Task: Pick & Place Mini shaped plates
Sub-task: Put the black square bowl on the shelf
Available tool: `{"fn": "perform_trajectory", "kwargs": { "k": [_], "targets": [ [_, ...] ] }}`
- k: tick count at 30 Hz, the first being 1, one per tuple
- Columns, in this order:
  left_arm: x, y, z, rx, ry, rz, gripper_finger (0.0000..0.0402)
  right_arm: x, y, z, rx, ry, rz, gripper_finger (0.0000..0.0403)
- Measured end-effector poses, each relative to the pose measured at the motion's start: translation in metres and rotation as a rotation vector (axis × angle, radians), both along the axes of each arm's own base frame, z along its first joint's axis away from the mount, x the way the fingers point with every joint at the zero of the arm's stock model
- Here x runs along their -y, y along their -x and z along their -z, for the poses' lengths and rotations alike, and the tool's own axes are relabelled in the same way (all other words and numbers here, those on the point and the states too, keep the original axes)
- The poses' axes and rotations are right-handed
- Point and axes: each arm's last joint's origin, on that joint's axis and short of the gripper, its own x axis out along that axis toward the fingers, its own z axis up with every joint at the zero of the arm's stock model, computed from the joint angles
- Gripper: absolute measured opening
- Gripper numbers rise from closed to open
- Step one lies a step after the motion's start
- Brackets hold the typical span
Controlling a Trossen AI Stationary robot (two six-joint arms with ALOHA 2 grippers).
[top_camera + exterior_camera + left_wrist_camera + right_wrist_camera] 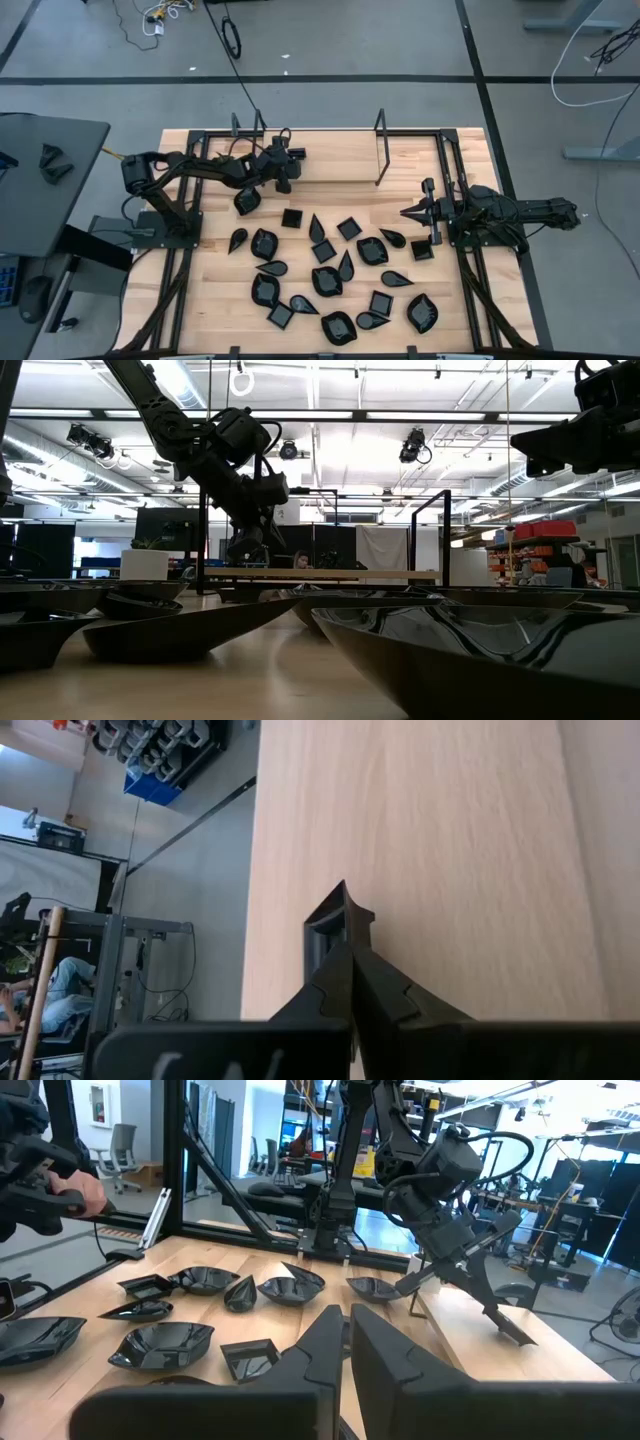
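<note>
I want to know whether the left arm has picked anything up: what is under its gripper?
The left gripper is shut on a small black plate, held edge-on above a bare wooden shelf. The fingers cover the rest of the plate.

Mini shaped plates: glossy black shallow dishes, roughly twenty, scattered hollow side up over the middle and 6 o'clock half of the table in the high view. Shapes mixed: squares, teardrops or leaves, rounded ones. Most lie apart; a few sit just beside a neighbour. One leaf-shaped plate sits alone toward 10 o'clock of the cluster. A square plate marks the 3 o'clock edge.
</note>
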Motion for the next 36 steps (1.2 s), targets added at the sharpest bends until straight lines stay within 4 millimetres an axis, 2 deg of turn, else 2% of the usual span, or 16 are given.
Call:
{"fn": "perform_trajectory", "kwargs": {
  "k": [20, 36],
  "targets": [
    [-0.026, 0.014, 0.002, 0.035, 0.069, -0.097, 0.0005, 0.000, 0.000, 0.000, 0.000, 0.000, 0.000, 0.0027],
    [-0.023, 0.016, 0.007, 0.004, 0.140, -0.058, 0.0014, 0.000, 0.000, 0.000, 0.000, 0.000, 0.000, 0.0027]
  ]
}}
